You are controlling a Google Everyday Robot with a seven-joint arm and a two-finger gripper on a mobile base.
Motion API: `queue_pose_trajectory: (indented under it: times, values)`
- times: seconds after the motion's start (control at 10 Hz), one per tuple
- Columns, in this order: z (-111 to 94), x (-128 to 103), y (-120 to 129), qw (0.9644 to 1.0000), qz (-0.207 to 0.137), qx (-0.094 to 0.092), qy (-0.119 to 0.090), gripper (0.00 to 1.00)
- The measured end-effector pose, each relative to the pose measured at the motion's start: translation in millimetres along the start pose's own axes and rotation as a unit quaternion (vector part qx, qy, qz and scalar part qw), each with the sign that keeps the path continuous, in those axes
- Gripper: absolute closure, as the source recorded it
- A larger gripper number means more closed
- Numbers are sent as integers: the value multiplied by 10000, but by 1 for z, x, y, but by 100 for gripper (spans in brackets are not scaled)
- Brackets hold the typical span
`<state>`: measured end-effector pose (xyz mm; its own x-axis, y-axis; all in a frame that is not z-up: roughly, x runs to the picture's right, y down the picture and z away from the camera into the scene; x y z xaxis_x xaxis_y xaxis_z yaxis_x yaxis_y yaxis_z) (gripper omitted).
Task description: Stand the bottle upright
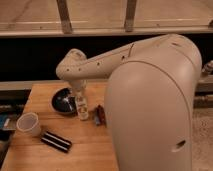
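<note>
My closed gripper is small, slim and cream-white. It hangs well above the wooden table [80, 150], just right of the black bowl. My gripper [80, 96] hangs straight down from the arm and is empty. My arm reaches in from the right, and its large cream body fills the right half of the view.
A black bowl [63, 101] lies just left of the gripper. A white round cup [28, 124] stands at the table's left edge. A black flat bar [56, 141] lies in front. A small red-brown object [99, 115] lies right of the gripper, next to the arm's body.
</note>
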<state>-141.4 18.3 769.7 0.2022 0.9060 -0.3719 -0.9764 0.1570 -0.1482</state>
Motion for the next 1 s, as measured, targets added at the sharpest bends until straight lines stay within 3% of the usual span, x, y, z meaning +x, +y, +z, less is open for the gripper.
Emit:
queue_pose_trajectory:
  times: [0.2,0.7,1.0]
  values:
    - [2,0,2,10000,15,-32,-11,95]
    - [-7,14,-1,9999,87,7,-84,41]
    - [-7,24,-4,9999,132,-8,-76,21]
